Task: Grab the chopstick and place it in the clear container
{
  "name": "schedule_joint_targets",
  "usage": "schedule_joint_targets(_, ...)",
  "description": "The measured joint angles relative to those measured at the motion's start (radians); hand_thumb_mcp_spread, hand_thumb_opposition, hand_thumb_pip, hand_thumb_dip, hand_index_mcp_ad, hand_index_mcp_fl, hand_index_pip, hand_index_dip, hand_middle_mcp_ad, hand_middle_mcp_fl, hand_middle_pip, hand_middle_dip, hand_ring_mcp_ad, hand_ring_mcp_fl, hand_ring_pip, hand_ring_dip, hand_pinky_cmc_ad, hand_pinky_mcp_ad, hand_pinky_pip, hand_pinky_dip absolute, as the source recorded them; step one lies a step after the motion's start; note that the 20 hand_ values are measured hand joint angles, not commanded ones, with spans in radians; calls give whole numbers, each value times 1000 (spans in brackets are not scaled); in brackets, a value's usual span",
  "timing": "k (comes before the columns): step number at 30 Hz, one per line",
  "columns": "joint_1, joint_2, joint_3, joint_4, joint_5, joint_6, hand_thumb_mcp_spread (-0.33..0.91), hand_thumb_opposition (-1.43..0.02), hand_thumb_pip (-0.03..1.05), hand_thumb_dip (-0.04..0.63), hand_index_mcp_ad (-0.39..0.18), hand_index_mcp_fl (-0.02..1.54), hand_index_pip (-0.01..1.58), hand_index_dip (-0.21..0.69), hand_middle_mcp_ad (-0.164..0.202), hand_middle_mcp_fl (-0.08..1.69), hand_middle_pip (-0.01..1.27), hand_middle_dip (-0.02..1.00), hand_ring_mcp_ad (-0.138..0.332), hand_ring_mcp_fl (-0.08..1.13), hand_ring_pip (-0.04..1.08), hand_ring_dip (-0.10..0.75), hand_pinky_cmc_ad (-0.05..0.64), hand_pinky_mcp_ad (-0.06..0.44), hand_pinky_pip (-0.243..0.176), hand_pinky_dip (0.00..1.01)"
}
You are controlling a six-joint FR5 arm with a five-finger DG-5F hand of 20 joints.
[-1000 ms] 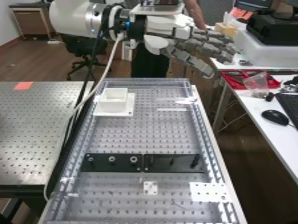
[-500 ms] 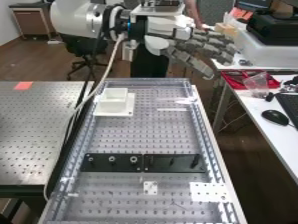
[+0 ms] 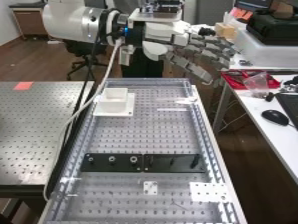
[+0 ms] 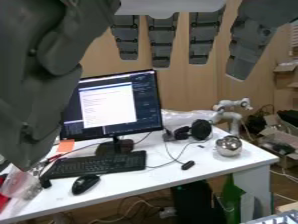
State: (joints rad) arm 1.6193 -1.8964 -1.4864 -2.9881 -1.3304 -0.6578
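Note:
The hand (image 3: 191,54) is held out beyond the bench's far end at the top of the high view, its fingers straight and spread with nothing between them. In the wrist view, the hand (image 4: 161,44) has its straight fingers hanging apart, and its thumb is large and close. A small white square container (image 3: 114,101) stands upright on a white base plate on the bench's far left part. To its right lies a thin whitish strip (image 3: 171,109); I cannot tell whether it is the chopstick. The hand is beyond both and well above them.
A black bracket strip (image 3: 143,163) crosses the middle of the perforated bench (image 3: 120,192), with raised rails along its sides. A white plate (image 3: 209,192) lies near the right rail. On the desk (image 4: 156,180) are a monitor (image 4: 112,104), keyboard and mouse. A cable hangs from the arm.
The arm has shifted slightly left in the high view, and the hand has turned a little, with its fingers tilted somewhat lower. The container and the strip have stayed where they were.

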Motion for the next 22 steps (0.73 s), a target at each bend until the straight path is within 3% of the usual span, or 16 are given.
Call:
schedule_joint_targets(4, -4, 30, -42, 14, -12, 1, 3, -862, 646, 30, -70, 21, 72, 180, 72, 5, 138, 297, 182, 7, 96, 166, 475, 379, -124, 206)
schedule_joint_targets(9, -8, 91, -123, 22, -100, -2, 3, -862, 644, 30, -75, 21, 72, 180, 68, 9, 138, 297, 180, 7, 99, 166, 475, 379, -124, 213)
schedule_joint_targets(15, -15, 131, -165, 12, -158, -5, 24, -860, 644, 30, -70, 21, 72, 180, 72, 9, 138, 297, 183, 7, 99, 166, 473, 379, -124, 220)
schedule_joint_targets(17, -16, 143, -175, 6, -174, -2, 24, -859, 600, 28, -75, 21, 75, 180, 68, 9, 138, 297, 183, 7, 99, 166, 473, 377, -124, 223)
schedule_joint_targets(22, -11, 170, -184, -43, -150, 10, 44, -857, 597, 31, -70, 21, 75, 180, 72, 10, 141, 297, 183, 14, 99, 166, 473, 379, -124, 232)
